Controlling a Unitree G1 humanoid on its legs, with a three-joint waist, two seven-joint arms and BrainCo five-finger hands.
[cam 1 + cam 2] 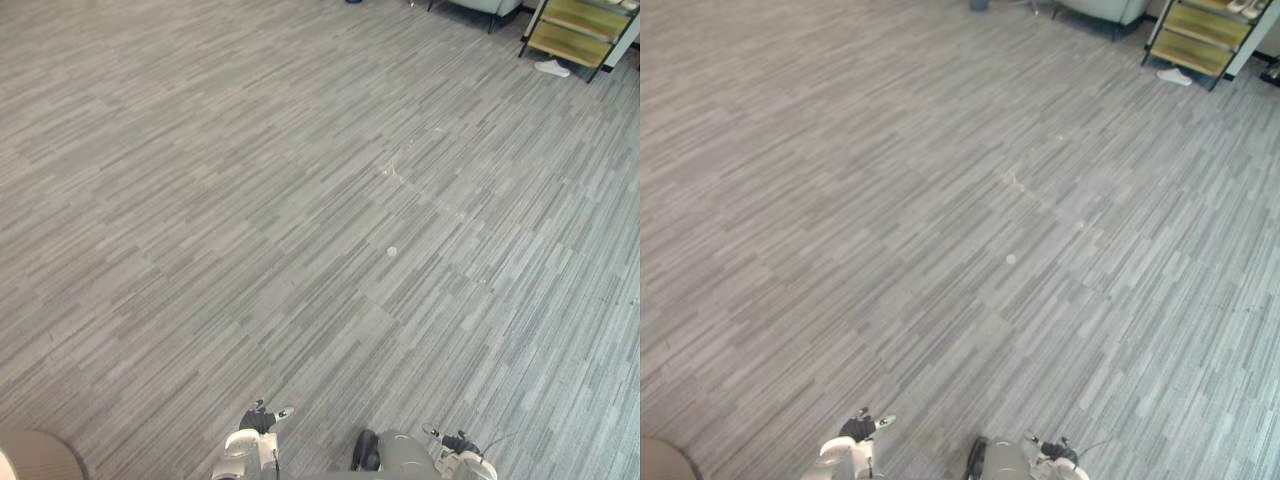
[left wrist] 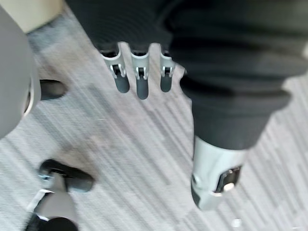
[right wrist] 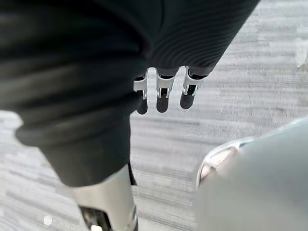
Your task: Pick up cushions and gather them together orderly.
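Our left hand (image 2: 139, 79) and our right hand (image 3: 162, 94) both hang down by our sides, with fingers straight and loose, and they hold nothing. A round tan soft-looking thing (image 1: 35, 455) sits on the grey striped carpet floor (image 1: 250, 200) close by our left side. It may be a cushion, but we cannot tell. If we walk on looking far ahead, we could miss it or step on it and trip. Far off in the corner stand a yellow wooden shelf with a black frame (image 1: 580, 30), a white shoe (image 1: 551, 68) and a pale grey seat (image 1: 490, 6). On the way there we see just carpet and a small white spot (image 1: 391, 251).
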